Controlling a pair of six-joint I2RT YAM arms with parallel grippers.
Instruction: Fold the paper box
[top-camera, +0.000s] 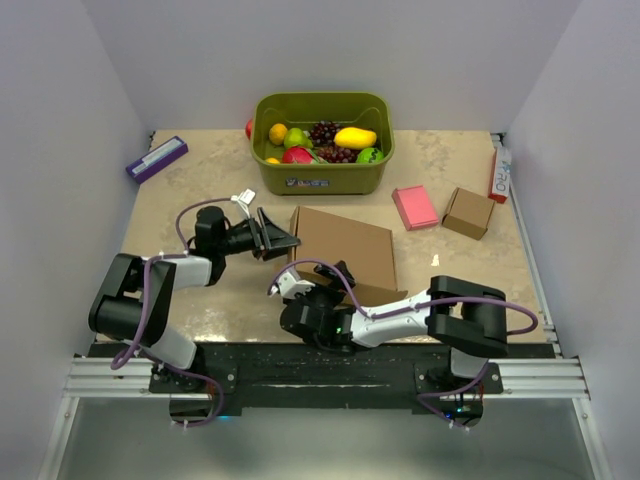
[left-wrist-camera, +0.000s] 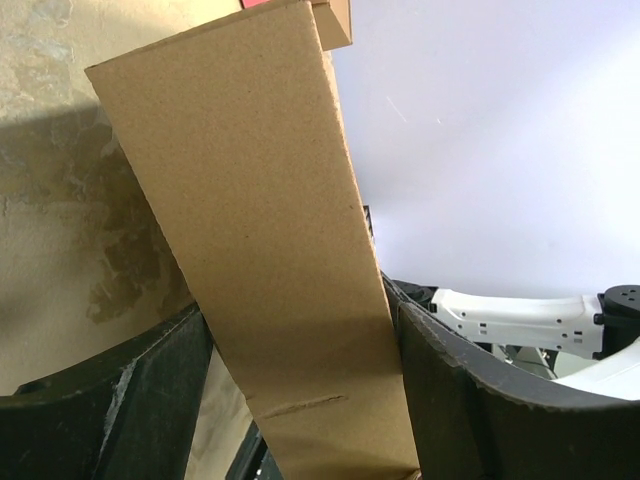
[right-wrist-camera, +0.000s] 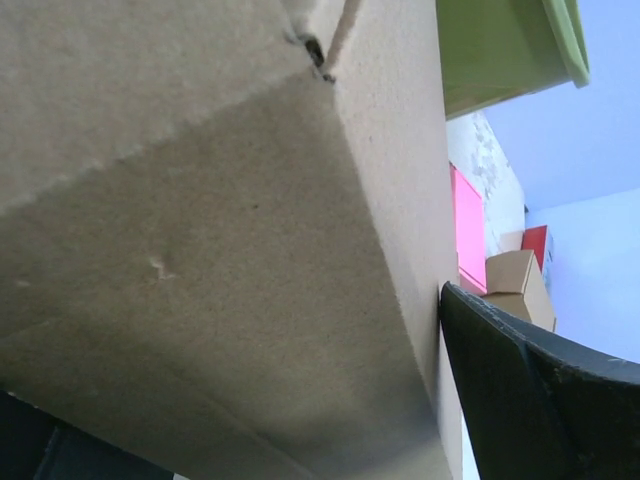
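Note:
The paper box is a big brown cardboard piece lying mid-table, in front of the bin. My left gripper is at its left edge. In the left wrist view the box's side wall runs between the two black fingers, touching both, so the gripper is shut on it across its height. My right gripper is at the box's near left corner and stands open. In the right wrist view the cardboard fills the frame, one finger lies against its side, and the other is almost hidden below.
A green bin of fruit stands just behind the box. To its right lie a pink flat block and a small brown box. A red-and-white pack leans at the right wall, and a purple pack lies far left.

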